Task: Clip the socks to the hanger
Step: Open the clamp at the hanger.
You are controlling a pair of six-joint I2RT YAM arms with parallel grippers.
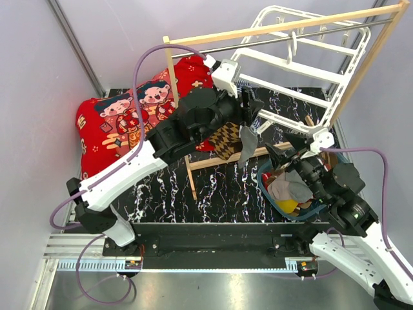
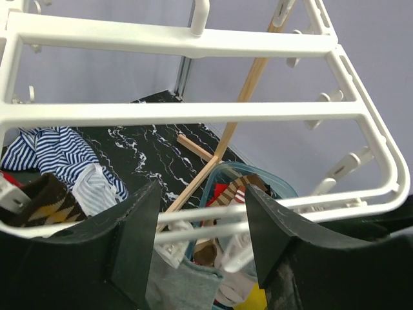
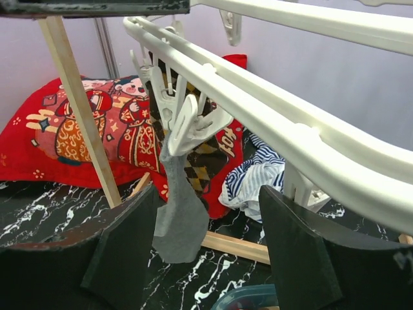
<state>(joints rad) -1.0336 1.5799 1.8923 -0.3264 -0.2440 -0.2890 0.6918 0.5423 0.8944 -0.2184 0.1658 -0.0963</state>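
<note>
The white hanger [image 1: 310, 61] leans at the back right under the wooden rack. From its near edge hang a checkered sock [image 1: 226, 139] and a plain grey sock [image 1: 247, 145]. My left gripper [image 1: 255, 110] sits at that edge; in the left wrist view its jaws stand apart, the hanger rails [image 2: 200, 219] cross the gap, and the grey sock [image 2: 184, 284] lies just below. My right gripper [image 1: 282, 150] is open below the hanger. In its wrist view the grey sock [image 3: 181, 219] dangles from a white clip [image 3: 190, 126] ahead of the open fingers, with the checkered sock [image 3: 206, 165] behind.
A light wooden pole rack [image 1: 277, 29] straddles the table, and its base bar [image 3: 239, 247] lies on the marble. A red printed cushion [image 1: 122, 116] lies at the left. A blue-and-white striped cloth [image 3: 258, 181] lies behind the socks. A blue basket [image 1: 266, 188] of clothes sits under my right arm.
</note>
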